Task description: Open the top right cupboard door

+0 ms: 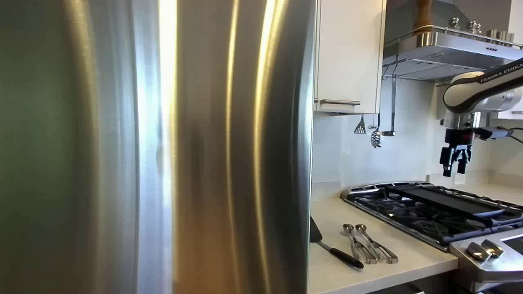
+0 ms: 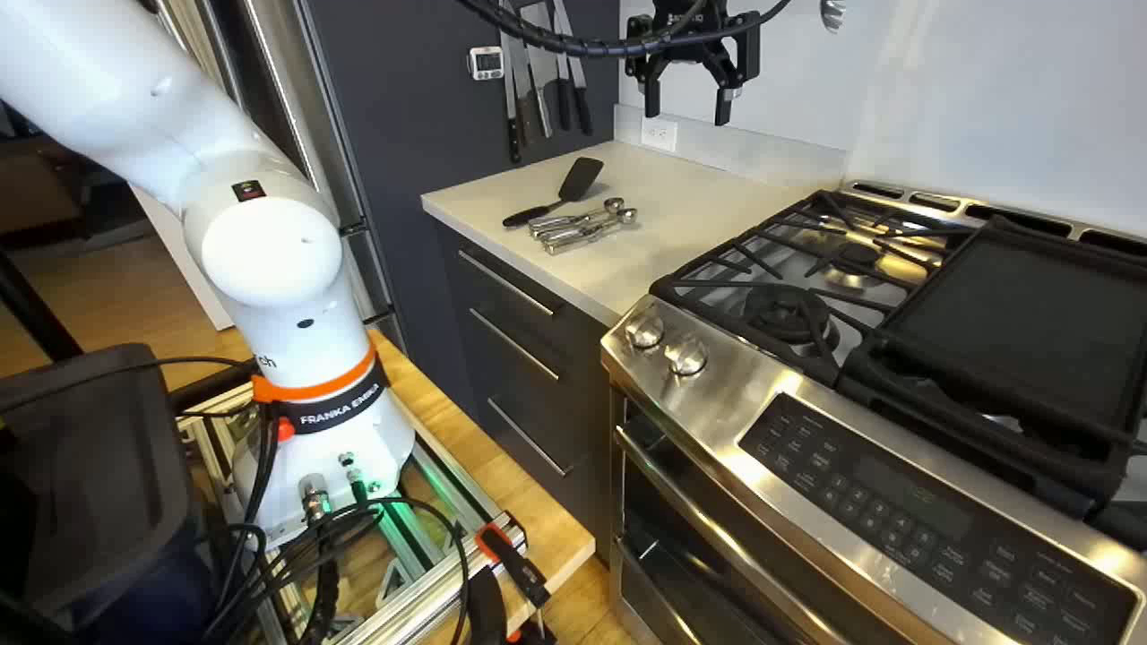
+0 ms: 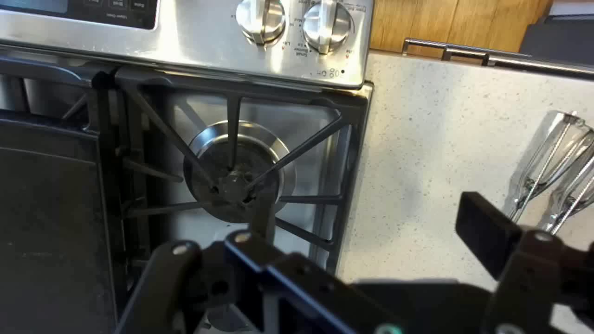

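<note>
- The top edge of an exterior view is cutting off the white cupboard door (image 1: 349, 53).
- There, the big shiny fridge (image 1: 204, 163) is hiding some of the black spatula (image 1: 345, 258).
- The wrist view's edges are cutting off the hand (image 3: 371, 215), and one finger (image 3: 263, 214) is looking blurry.
- In an exterior view, marks on the timer (image 2: 487, 63) are looking too tiny to read.

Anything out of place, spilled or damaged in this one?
No spill or damage stands out. What looks odd is the framing: in an exterior view the steel fridge fills over half the picture, leaving the gripper and cooktop at the right.
</note>
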